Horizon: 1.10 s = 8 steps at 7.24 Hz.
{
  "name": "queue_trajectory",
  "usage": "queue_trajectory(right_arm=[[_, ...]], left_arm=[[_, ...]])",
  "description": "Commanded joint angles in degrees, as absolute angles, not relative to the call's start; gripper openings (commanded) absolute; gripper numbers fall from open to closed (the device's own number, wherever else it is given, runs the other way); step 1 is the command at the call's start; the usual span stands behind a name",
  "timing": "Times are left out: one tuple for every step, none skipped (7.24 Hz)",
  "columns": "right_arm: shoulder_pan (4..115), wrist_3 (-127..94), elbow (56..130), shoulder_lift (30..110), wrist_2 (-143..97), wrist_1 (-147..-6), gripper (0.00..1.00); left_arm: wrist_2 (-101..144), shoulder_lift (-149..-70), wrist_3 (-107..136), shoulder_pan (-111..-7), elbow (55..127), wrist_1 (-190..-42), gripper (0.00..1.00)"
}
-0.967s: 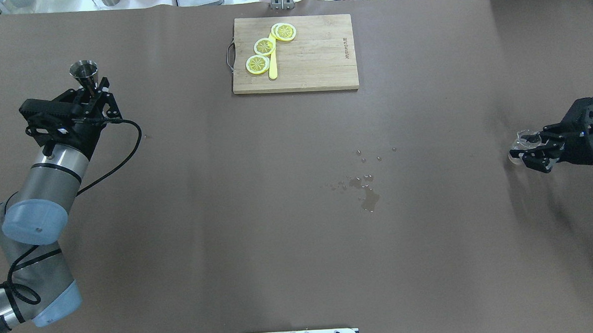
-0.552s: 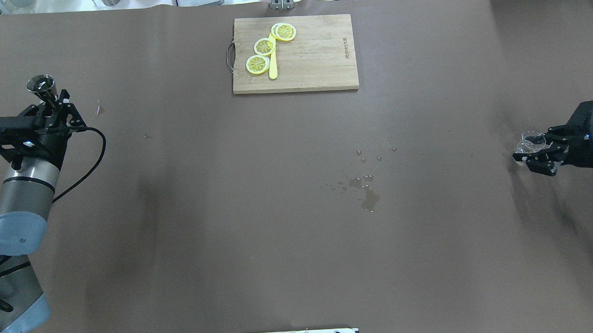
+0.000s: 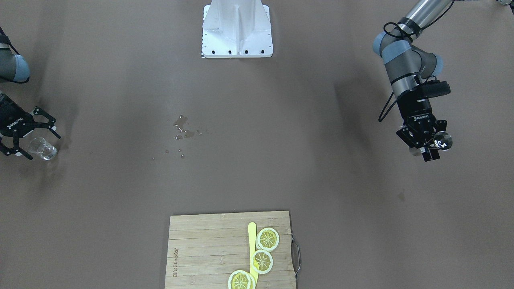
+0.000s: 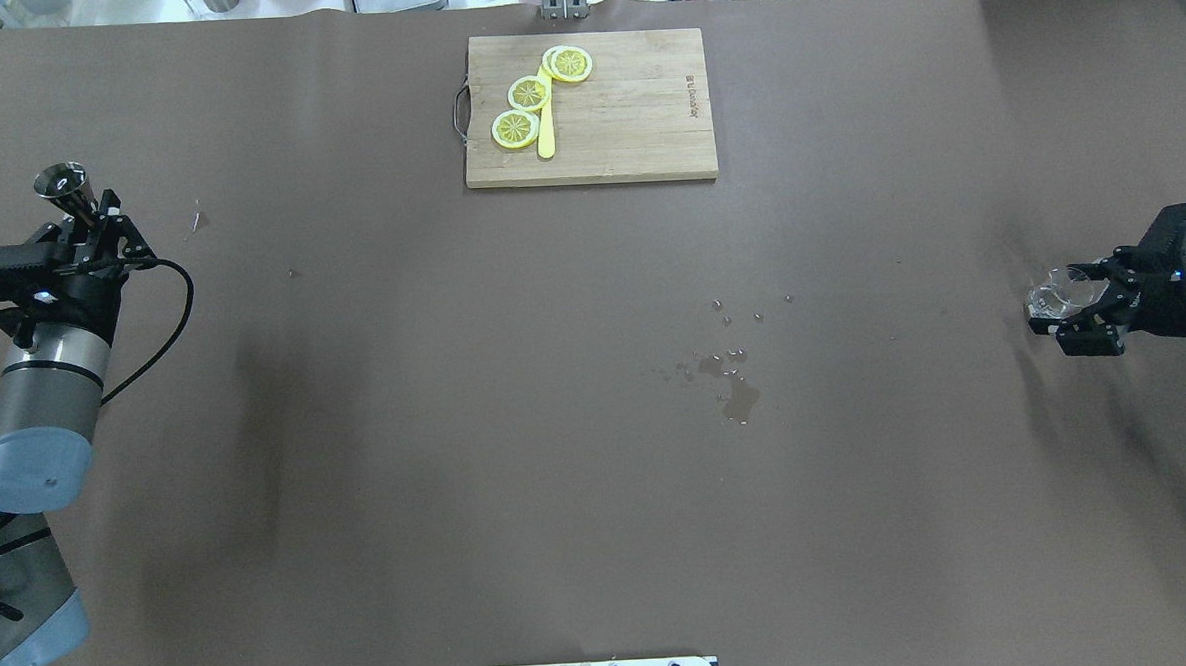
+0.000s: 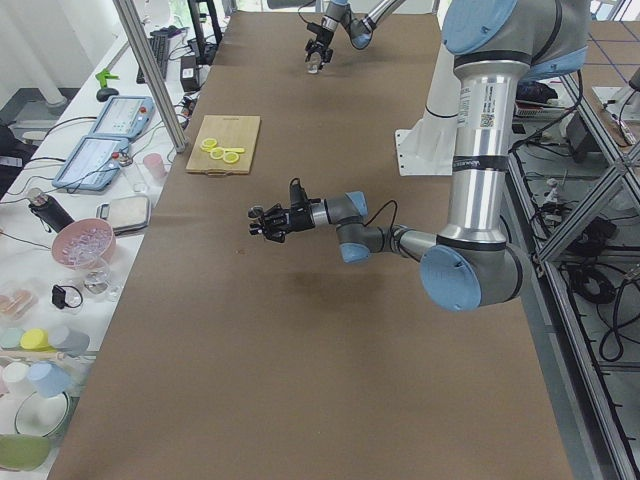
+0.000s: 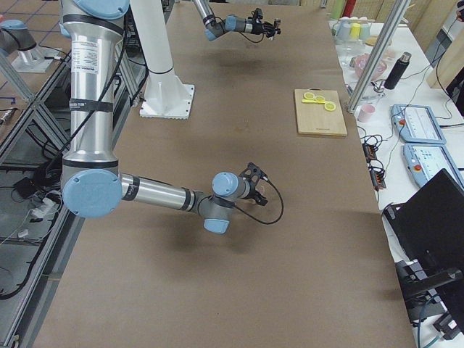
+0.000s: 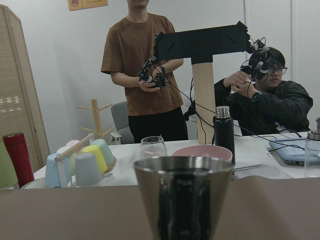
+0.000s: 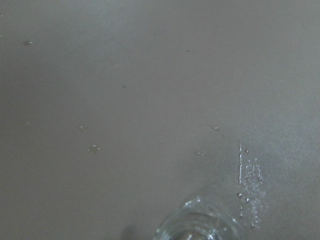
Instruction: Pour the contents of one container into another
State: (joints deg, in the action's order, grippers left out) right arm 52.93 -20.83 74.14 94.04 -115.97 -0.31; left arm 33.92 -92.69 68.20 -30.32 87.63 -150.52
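On the far side of the brown table (image 4: 410, 501), about midway along its far edge, you have a wooden cutting board (image 4: 634, 121). On its left half lie three lemon slices (image 4: 515, 128) and a yellow stick (image 4: 546, 140) that touches them. Right of the table's centre you can see a small puddle (image 4: 739, 399) with droplets scattered around it. Beyond the far edge you can make out a standing person (image 7: 145, 75), a seated person (image 7: 270, 102), a black bottle (image 7: 223, 132), a pink bowl (image 7: 202, 151) and pastel cups (image 7: 85, 167).

Brown table (image 4: 362, 533) bears a wooden cutting board (image 4: 634, 121) and a small puddle (image 4: 736, 395).
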Motion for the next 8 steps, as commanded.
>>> queue_trajectory(right_arm=[[53.17, -20.83, 74.96, 95.53, -116.28, 0.26, 1.0], [53.52, -20.83, 76.19, 97.63, -116.63, 0.52, 1.0], [54.48, -20.83, 78.46, 99.82, -118.02, 0.27, 1.0], [57.1, -20.83, 79.01, 101.58, -121.26, -0.26, 1.0], [60.52, -20.83, 78.93, 102.99, -125.29, -1.13, 1.0], [64.21, -20.74, 79.01, 103.36, -130.29, -4.88, 1.0], [69.03, -20.74, 79.19, 103.1, -135.3, -10.4, 1.0], [72.3, -20.57, 79.02, 102.92, -140.57, -18.46, 1.0]], left_arm=[[33.75, -93.34, 75.46, -30.32, 87.45, -147.05, 0.0], [31.84, -93.51, 79.76, -30.24, 87.45, -141.56, 0.0], [30.95, -93.6, 81.11, -30.23, 87.28, -139.16, 0.0], [30.07, -93.69, 82.25, -30.15, 85.71, -138.96, 0.0], [28.93, -93.78, 84.01, -30.06, 83.95, -138.87, 0.0], [28.83, -93.87, 86.02, -29.71, 83.07, -138.78, 0.0], [27.7, -93.87, 88.57, -29.62, 82.19, -136.78, 0.0], [27.42, -94.04, 93.21, -29.27, 82.0, -132.49, 0.0]])
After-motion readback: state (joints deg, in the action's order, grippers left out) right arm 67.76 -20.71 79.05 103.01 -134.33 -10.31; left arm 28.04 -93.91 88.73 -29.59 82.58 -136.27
